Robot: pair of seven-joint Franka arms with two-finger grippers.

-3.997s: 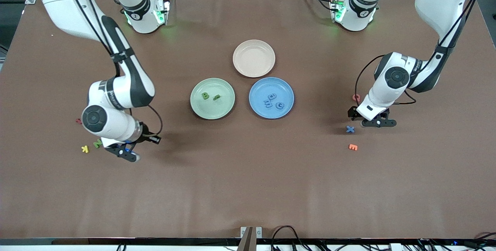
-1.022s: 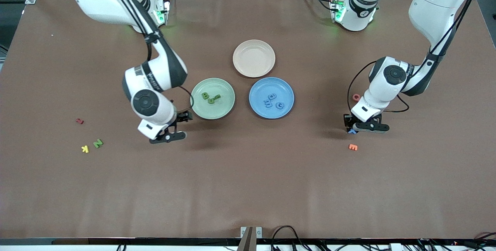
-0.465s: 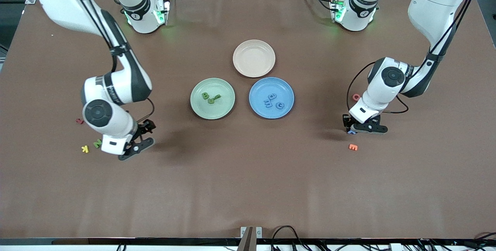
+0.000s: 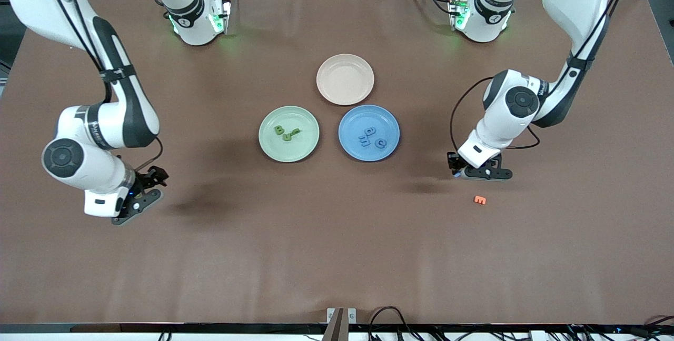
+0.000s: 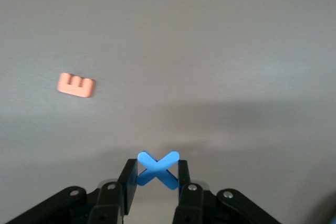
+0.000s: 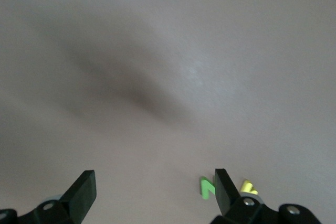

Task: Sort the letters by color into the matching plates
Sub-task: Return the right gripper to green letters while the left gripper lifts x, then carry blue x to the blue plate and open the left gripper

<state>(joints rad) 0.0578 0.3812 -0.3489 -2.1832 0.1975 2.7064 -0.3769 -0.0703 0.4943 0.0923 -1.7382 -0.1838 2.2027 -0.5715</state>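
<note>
My left gripper [image 5: 157, 174] is shut on a blue X letter [image 5: 167, 159] and holds it just above the bare table, between the blue plate and the left arm's end [image 4: 465, 172]. The blue plate [image 4: 363, 152] holds three blue letters [image 4: 371, 138]. Three green letters [image 4: 286, 133] lie in the pale green plate [image 4: 289, 152]. My right gripper [image 4: 145, 191] hangs open over the table at the right arm's end, with nothing between its fingers [image 6: 153, 184]. In the right wrist view a green N [image 6: 206, 188] lies beside one fingertip; the arm hides it in the front view.
An orange E [image 4: 479, 200] [image 5: 76, 85] lies on the table near the left gripper, nearer the front camera. A yellow letter [image 6: 248, 187] lies next to the green N. A beige-pink plate [image 4: 345, 79] with nothing in it sits farther from the camera than the two coloured plates.
My right arm has swung from beside the green plate to the right arm's end, over the N and the yellow letter. My left gripper has lifted the X and shifted slightly toward the plates.
</note>
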